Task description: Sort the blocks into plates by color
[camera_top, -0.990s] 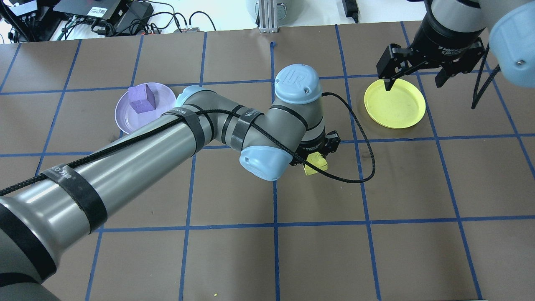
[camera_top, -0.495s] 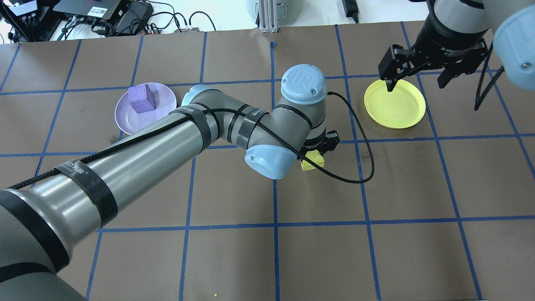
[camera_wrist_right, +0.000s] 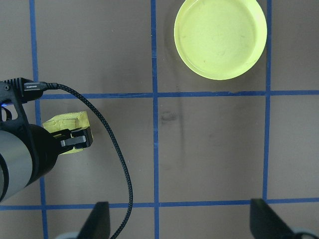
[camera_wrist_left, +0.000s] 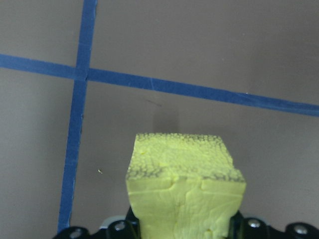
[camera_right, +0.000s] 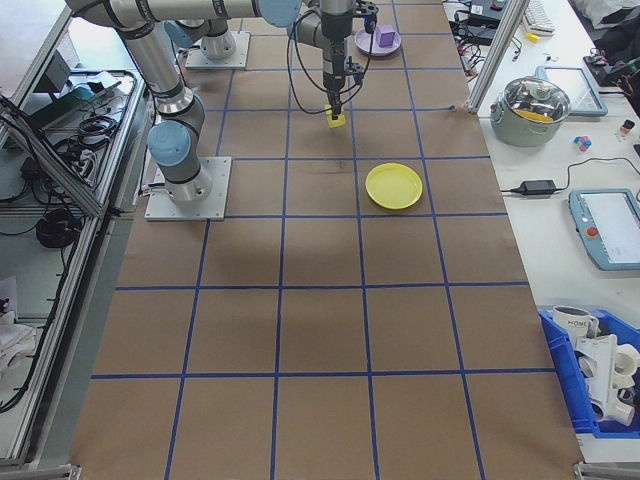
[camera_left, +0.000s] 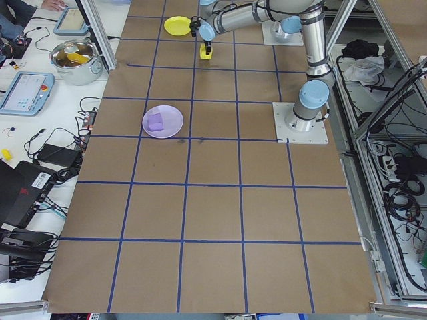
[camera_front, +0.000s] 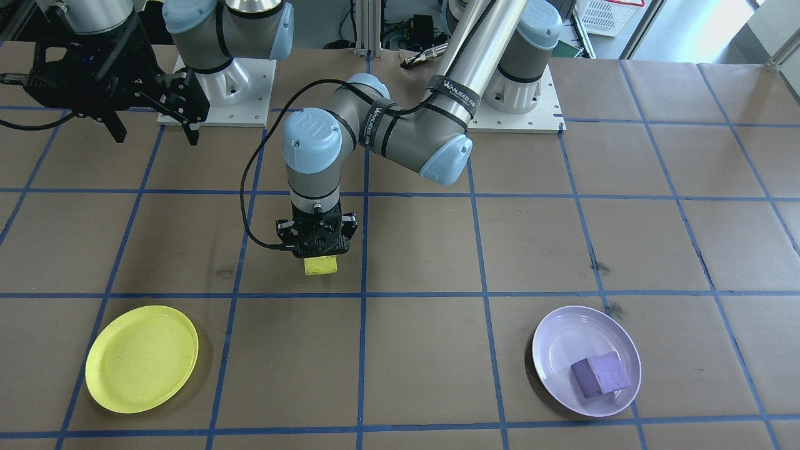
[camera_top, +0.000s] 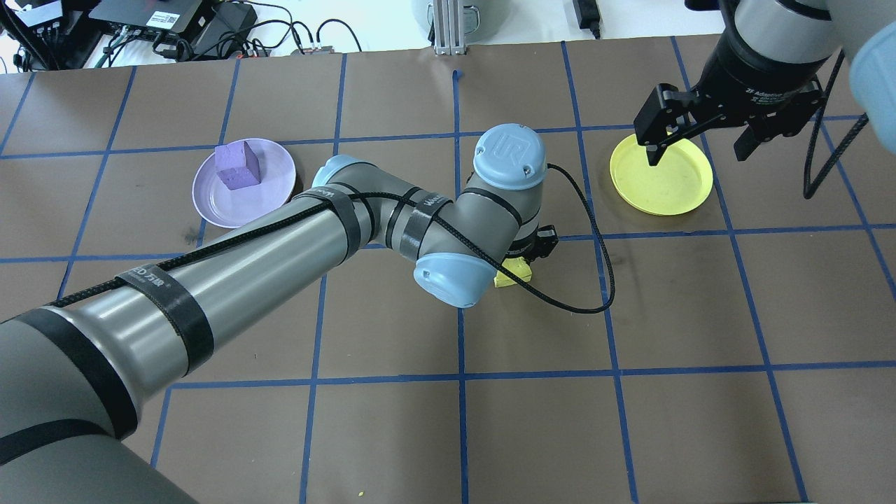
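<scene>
— Gripping the yellow foam block [camera_front: 320, 265], is it?
— Yes, the left gripper [camera_front: 317, 250] is clamped on it, just above the brown table [camera_front: 625, 237].
— And the plates?
— The yellow plate [camera_front: 142, 359] lies well off to one side of that gripper; the lavender plate [camera_front: 562, 337] to the other holds the purple block [camera_front: 600, 374].
— The right gripper [camera_top: 700, 143]?
— Spread wide, empty, high over the yellow plate's edge.

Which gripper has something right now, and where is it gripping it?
The left gripper is shut on the yellow block, clamping its upper sides. The right gripper is open and empty.
</scene>
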Robot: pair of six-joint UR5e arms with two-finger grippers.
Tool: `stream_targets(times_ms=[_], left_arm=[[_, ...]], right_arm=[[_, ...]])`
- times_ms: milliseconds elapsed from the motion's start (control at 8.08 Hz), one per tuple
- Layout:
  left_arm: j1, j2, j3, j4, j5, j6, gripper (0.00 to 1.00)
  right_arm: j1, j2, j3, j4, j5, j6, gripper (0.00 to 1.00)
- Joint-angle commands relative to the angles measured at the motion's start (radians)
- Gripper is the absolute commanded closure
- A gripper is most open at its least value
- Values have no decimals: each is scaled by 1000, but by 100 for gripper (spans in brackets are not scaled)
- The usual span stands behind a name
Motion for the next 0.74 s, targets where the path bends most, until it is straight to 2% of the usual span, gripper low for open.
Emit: stream_targets(times_ms=[0,248,619], left_arm=[[-4,-19,-13,45,7,-7,38],[-5,-47,-14,91,10,-6,0],[1,38,0,90,-7,0,0]], right_arm=[[2,0,-2,2,24,-9,0],[2,3,0,-3,17,-10,0],[-1,3,0,-3,20,-6,0]])
